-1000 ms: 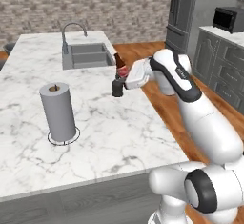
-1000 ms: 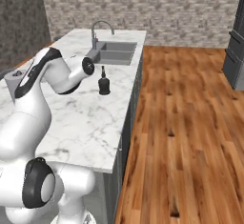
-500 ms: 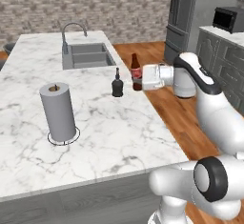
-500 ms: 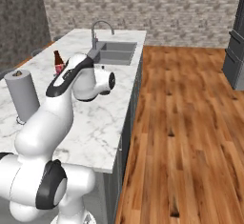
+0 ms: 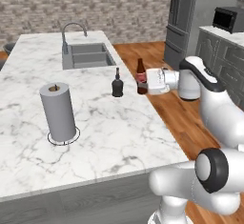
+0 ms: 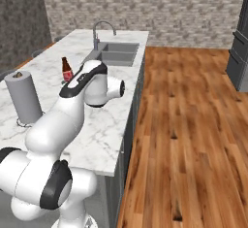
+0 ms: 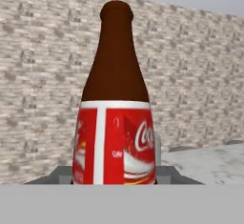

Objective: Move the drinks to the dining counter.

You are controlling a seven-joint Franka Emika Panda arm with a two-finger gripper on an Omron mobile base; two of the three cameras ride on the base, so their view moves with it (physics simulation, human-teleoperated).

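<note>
- The arm has swung the slim brown-red bottle (image 5: 140,76) out towards the right edge of the marble worktop (image 5: 105,137); a second ago it sat further in.
- It now stands upright just right of the squat black bottle (image 5: 117,83), centre of the left base view.
- The tool (image 5: 143,81) remains clenched on the slim bottle's red label.
- I judge both drinks delivered once it lets go.

black bottle (image 5: 117,83) just left of beer bottle (image 5: 140,75), paper-towel roll (image 5: 58,111) well apart, bare marble (image 5: 119,132) between
</note>
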